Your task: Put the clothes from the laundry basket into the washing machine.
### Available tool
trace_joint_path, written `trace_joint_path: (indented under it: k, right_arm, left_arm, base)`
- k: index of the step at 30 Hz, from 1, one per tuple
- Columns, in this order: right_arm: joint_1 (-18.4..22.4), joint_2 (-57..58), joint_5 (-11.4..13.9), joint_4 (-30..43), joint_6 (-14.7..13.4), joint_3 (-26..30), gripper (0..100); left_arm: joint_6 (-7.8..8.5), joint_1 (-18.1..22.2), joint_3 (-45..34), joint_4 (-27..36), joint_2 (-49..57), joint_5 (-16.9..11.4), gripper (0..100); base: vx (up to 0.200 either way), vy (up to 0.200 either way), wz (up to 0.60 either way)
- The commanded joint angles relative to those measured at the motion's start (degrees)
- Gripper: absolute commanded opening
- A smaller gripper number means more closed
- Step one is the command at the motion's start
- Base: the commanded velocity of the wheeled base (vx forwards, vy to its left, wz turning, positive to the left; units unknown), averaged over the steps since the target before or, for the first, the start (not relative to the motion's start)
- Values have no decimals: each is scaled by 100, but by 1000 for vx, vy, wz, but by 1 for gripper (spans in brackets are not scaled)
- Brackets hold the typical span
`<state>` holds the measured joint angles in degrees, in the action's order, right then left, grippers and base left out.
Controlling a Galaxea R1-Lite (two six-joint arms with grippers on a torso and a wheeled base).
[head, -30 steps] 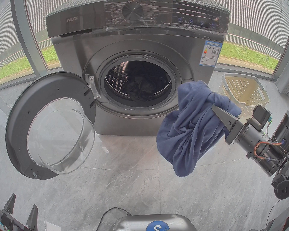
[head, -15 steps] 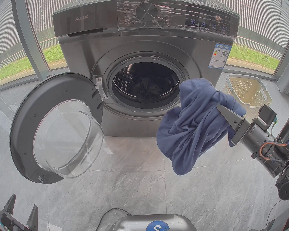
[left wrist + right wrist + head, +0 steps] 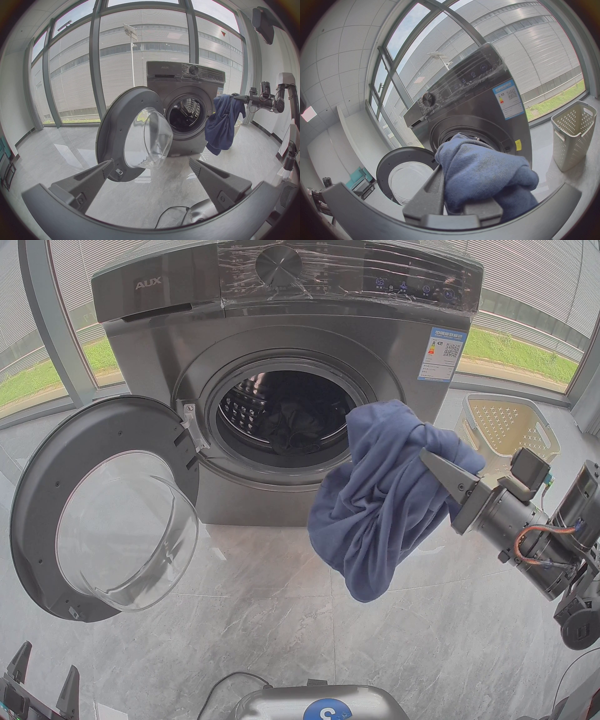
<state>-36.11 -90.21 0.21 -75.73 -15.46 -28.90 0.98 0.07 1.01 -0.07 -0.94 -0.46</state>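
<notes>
1. The right gripper [image 3: 437, 465] is clamped shut on a bunched dark-blue cotton garment [image 3: 375, 502], which hangs free in the air above the grey marbled floor tiles [image 3: 250, 627] and touches nothing else.
2. The whole head view has swung sideways and back over the last second, so the camera has moved. The grey front-loading washing machine [image 3: 156, 359] has not.
3. Measured against the machine, the right gripper and its load have crept a little nearer the round drum opening [image 3: 250, 396]. The garment's near edge now overlaps the right of the door ring, where a second ago it hung just clear of it.
4. The garment is in front of the opening and to its right, not yet past the rim. Dark clothes [image 3: 294, 424] already lie in the drum.
5. The round grey door with its clear plastic bowl [image 3: 75, 446] stands swung wide on the left, out of the path.
6. The cream perforated plastic laundry basket [image 3: 540, 421] stands on the floor to the right of the machine, behind the right arm.
7. The left gripper [image 3: 151, 164] is low on the left with its fingers apart and nothing between them, and it has not shifted.
8. Judgement: the carry is nearly over. What is left is to push the garment through the opening and let go, taking care that the hanging tail clears the lower rim.
</notes>
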Motion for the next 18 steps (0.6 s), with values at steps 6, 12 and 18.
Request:
trace_joint_path:
  k: [6, 12, 18]
  right_arm:
    - [-538, -752, -30, 49, 8, -581, 0]
    - [-678, -1245, -328, 5, 16, -1117, 0]
    - [-766, -1482, -372, 49, 25, -1671, 0]
  left_arm:
    - [-1, -60, -101, -1, -64, -33, 100]
    - [105, 1, 338, -450, 94, -349, 100]
    - [-924, -69, 1850, -634, -934, -2177, 100]
  base:
    - [0, 0, 0]
    - [0, 0, 0]
    - [0, 0, 0]
